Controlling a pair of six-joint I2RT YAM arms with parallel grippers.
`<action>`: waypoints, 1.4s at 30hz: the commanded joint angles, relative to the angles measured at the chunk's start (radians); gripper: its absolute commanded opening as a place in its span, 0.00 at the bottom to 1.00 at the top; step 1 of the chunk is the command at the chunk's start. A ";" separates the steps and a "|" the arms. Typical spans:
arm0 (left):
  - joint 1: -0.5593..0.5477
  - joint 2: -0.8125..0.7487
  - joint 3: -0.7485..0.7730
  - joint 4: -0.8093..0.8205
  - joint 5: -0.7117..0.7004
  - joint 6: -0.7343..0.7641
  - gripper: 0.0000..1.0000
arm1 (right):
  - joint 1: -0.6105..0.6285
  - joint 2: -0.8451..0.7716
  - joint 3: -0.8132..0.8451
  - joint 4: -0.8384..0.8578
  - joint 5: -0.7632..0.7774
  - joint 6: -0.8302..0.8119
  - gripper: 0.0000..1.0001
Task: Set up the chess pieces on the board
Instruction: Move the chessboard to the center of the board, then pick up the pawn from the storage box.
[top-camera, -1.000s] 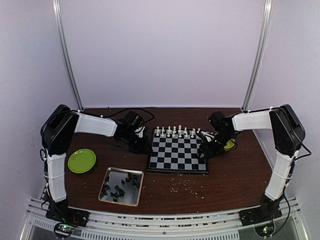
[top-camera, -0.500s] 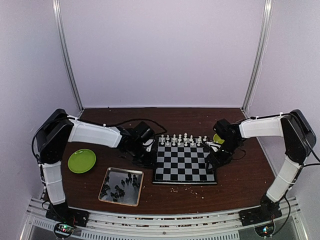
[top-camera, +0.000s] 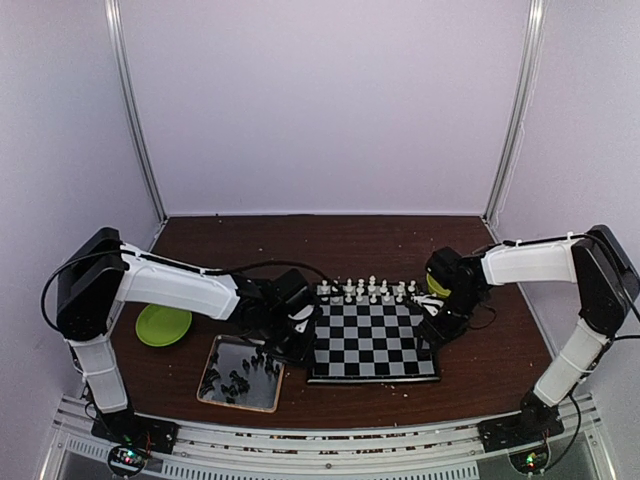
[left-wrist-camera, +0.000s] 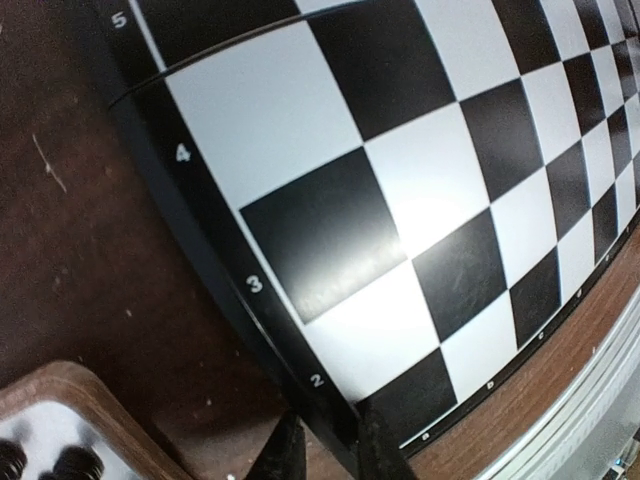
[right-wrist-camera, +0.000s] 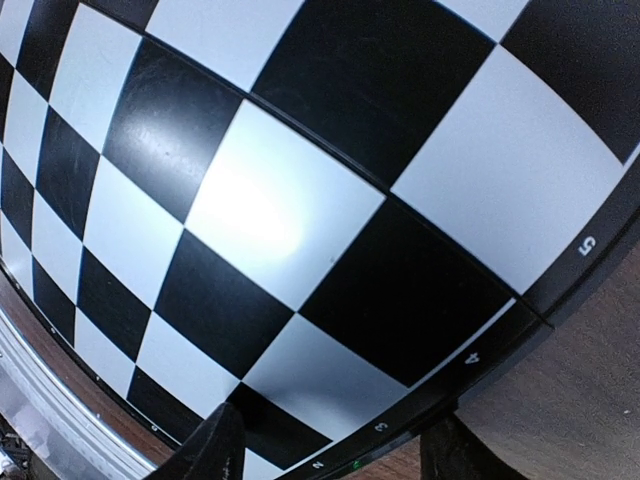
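The board (top-camera: 372, 348) has slid nearer and a bit right since a second ago, and both arms have moved with it. The white pieces (top-camera: 370, 290) rode along, standing on its far row. The left gripper (top-camera: 298, 335) is pinched on the board's left rim close to the near corner. The wrist view shows its fingers (left-wrist-camera: 283, 460) either side of that rim. The right gripper (top-camera: 433, 322) sits at the right rim with its fingers spread wide, one over the squares and one over the table (top-camera: 330, 235), closed on nothing. The black pieces (top-camera: 240, 372) lie loose in the tray (top-camera: 205, 378) just left of the board, and the green plate (top-camera: 163, 325) is further left. This looks like a repositioning step. To do it well, drag flat and slow so the white row doesn't topple, and keep the left pinch firm. Stop short of the tray and square the board to the table edge before letting go.
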 joint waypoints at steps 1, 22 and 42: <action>-0.070 -0.041 -0.026 0.118 0.068 0.024 0.18 | 0.094 0.015 0.014 0.072 -0.180 -0.051 0.59; -0.084 -0.448 0.029 -0.371 -0.107 0.248 0.31 | -0.180 -0.284 0.032 0.018 -0.159 -0.078 0.74; 0.040 -0.382 -0.085 -0.414 -0.382 0.418 0.29 | -0.217 -0.552 -0.062 0.174 -0.253 -0.354 0.62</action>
